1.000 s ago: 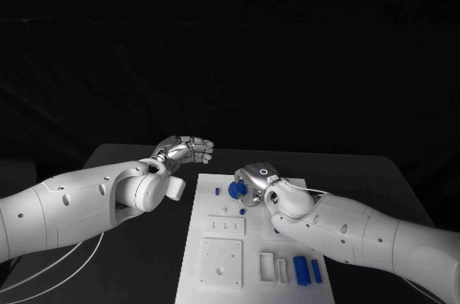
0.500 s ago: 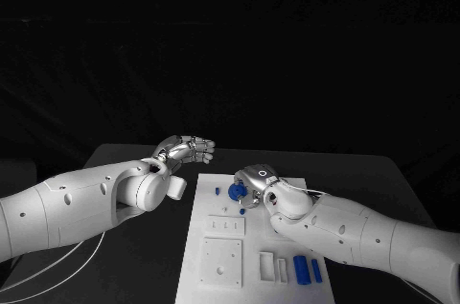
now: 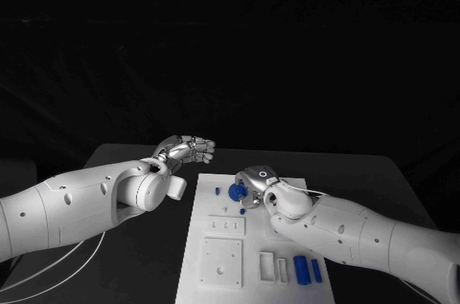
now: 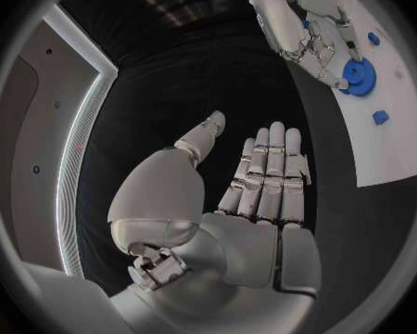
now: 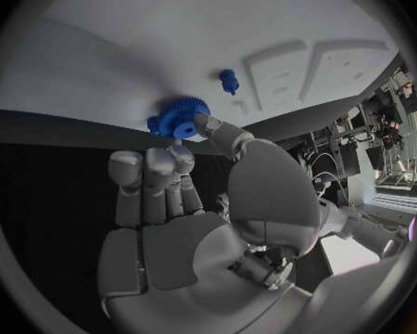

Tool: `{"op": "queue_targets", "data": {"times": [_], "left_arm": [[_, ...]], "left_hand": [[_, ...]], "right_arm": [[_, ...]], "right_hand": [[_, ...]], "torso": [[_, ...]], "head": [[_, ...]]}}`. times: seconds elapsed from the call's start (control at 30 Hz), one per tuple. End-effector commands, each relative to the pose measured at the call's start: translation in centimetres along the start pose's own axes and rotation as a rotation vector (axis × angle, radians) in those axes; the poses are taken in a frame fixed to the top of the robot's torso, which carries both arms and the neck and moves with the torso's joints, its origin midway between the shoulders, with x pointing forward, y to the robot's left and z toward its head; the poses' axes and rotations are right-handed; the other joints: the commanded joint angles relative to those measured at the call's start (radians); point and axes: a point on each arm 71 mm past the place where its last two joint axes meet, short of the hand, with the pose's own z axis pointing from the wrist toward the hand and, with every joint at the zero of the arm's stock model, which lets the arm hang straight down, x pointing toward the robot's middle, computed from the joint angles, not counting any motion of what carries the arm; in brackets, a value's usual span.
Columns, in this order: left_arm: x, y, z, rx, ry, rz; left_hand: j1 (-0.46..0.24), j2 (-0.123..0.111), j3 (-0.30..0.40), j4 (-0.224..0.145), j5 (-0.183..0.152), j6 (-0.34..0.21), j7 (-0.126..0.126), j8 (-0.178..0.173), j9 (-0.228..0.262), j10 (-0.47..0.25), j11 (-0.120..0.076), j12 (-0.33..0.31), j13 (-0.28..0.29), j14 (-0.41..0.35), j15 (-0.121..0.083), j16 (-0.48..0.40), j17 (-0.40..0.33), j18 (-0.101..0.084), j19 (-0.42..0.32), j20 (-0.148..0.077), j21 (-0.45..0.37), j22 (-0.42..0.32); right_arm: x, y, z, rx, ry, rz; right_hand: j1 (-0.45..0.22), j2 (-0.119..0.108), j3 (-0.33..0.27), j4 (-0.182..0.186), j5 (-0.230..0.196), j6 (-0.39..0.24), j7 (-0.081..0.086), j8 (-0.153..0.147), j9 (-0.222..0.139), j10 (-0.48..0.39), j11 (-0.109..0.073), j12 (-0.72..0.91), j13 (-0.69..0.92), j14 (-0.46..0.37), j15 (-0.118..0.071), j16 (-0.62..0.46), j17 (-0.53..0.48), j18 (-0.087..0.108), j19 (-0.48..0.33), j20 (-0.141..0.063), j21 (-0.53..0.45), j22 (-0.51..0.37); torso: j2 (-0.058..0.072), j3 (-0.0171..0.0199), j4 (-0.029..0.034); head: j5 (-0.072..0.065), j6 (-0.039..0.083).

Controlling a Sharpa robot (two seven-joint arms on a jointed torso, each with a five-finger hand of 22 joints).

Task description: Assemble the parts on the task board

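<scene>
Right robot hand (image 3: 252,184) pinches a blue gear (image 3: 236,193) between thumb and fingertips, over the far end of the board (image 3: 223,277). A small blue peg (image 5: 229,81) sits on the board just beside the gear. Two blue bars (image 3: 307,269) lie at the board's near right corner, next to a white slotted block (image 3: 273,267). Left robot hand (image 4: 255,200) is off the board's far left corner over the bench (image 3: 143,251), fingers straight and together, thumb apart, holding nothing.
</scene>
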Motion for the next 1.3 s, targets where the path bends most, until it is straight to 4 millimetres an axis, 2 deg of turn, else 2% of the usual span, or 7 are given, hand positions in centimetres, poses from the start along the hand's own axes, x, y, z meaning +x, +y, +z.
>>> {"op": "queue_targets", "data": {"times": [0.03, 0.53, 0.57, 0.67, 0.8, 0.9, 1.3], "left_arm": [[0.1, -0.2, 0.0, 0.013, 0.004, 0.001], [0.2, -0.2, 0.1, 0.014, 0.007, 0.001], [0.2, -0.2, 0.1, 0.014, 0.007, 0.001], [0.2, -0.2, 0.1, 0.013, 0.006, 0.001], [0.2, -0.2, 0.1, 0.015, 0.006, 0.001], [0.2, -0.2, 0.0, 0.015, 0.007, 0.001], [-0.1, -0.2, 0.0, 0.014, 0.001, 0.002]], "left_hand": [[0.0, -0.003, 0.006, 0.0, 0.003, 0.009, 0.007, -0.007, -0.001, 0.002, 0.005, -0.007, -0.001, 0.003, 0.003, -0.003, 0.001, 0.017, -0.007, 0.002, 0.005, 0.022], [0.0, -0.003, 0.007, 0.0, 0.003, 0.009, 0.007, -0.007, -0.001, 0.002, 0.005, -0.007, -0.001, 0.003, 0.003, -0.004, 0.001, 0.017, -0.007, 0.002, 0.005, 0.022], [0.0, -0.003, 0.006, 0.0, 0.003, 0.009, 0.007, -0.007, -0.001, 0.002, 0.005, -0.007, -0.001, 0.003, 0.003, -0.004, 0.001, 0.017, -0.007, 0.002, 0.005, 0.022], [-0.002, -0.002, 0.006, 0.001, 0.003, 0.009, 0.007, -0.007, -0.001, 0.002, 0.006, -0.007, -0.002, 0.003, 0.003, -0.004, 0.001, 0.016, -0.007, 0.002, 0.005, 0.022], [-0.002, -0.002, 0.006, 0.001, 0.003, 0.009, 0.007, -0.007, -0.001, 0.002, 0.006, -0.007, -0.002, 0.003, 0.003, -0.004, 0.001, 0.017, -0.007, 0.002, 0.005, 0.022], [-0.003, -0.002, 0.006, 0.002, 0.003, 0.009, 0.008, -0.007, -0.001, 0.002, 0.006, -0.007, -0.002, 0.003, 0.003, -0.004, 0.002, 0.016, -0.007, 0.002, 0.005, 0.022], [-0.003, -0.001, 0.006, 0.002, 0.003, 0.009, 0.008, -0.008, -0.001, 0.002, 0.006, -0.007, -0.002, 0.003, 0.003, -0.004, 0.002, 0.016, -0.007, 0.002, 0.005, 0.022]], "right_arm": [[0.3, 0.0, 0.0, -0.002, 0.033, -0.002], [0.5, 0.2, -0.1, -0.004, 0.063, 0.019], [0.6, 0.1, -0.1, -0.001, 0.071, 0.022], [0.8, -0.1, -0.1, 0.008, 0.1, 0.026], [1.1, -0.7, -0.2, 0.034, 0.133, 0.041], [1.1, -0.9, -0.3, 0.038, 0.136, 0.048], [1.0, -2.0, -1.0, 0.049, 0.123, 0.056]], "right_hand": [[0.003, -0.011, -0.004, -0.001, 0.004, 0.006, 0.016, -0.004, -0.001, 0.0, 0.007, -0.006, -0.001, -0.001, 0.006, -0.007, 0.001, 0.116, 0.001, -0.007, -0.005, 0.001], [0.004, -0.009, -0.007, -0.002, 0.008, 0.005, 0.017, -0.004, -0.002, -0.002, 0.008, -0.005, -0.002, -0.001, 0.008, -0.009, 0.004, 0.116, 0.001, -0.007, -0.007, 0.003], [0.01, -0.006, -0.004, -0.007, 0.03, 0.0, 0.018, -0.006, -0.003, -0.002, 0.009, -0.005, -0.002, -0.002, 0.009, -0.009, 0.005, 0.116, 0.0, -0.007, -0.007, 0.004], [0.049, 0.042, 0.033, -0.05, 0.279, -0.023, 0.015, -0.015, -0.004, -0.006, 0.005, -0.003, -0.002, -0.004, 0.009, -0.01, 0.01, 0.116, -0.005, -0.01, -0.008, 0.008], [0.024, 0.098, 0.043, -0.109, 0.377, -0.041, 0.008, -0.019, -0.005, -0.007, -0.001, -0.001, -0.003, -0.003, 0.0, -0.014, 0.015, 0.116, -0.009, -0.001, -0.005, 0.016], [-0.041, 0.093, 0.009, -0.086, 0.357, -0.056, 0.009, -0.024, -0.007, -0.006, 0.0, 0.0, -0.004, -0.001, 0.0, -0.015, 0.017, 0.116, -0.004, 0.005, -0.003, 0.018], [-0.073, 0.09, -0.012, -0.068, 0.372, -0.06, 0.01, -0.023, -0.006, -0.005, 0.001, 0.0, -0.005, 0.0, 0.001, -0.017, 0.019, 0.116, -0.002, 0.004, -0.006, 0.019]], "torso": [[0.0, -0.0004, -0.0003], [0.0, -0.0007, 0.0005], [0.0, -0.0008, 0.0005], [0.0, -0.0007, 0.001], [0.0, -0.0008, 0.0002], [0.0, -0.0005, 0.0], [0.0, 0.0011, 0.0001]], "head": [[-0.001, -0.001], [-0.004, -0.002], [-0.004, -0.004], [-0.004, -0.003], [-0.003, -0.004], [-0.002, -0.005], [-0.002, -0.003]]}}
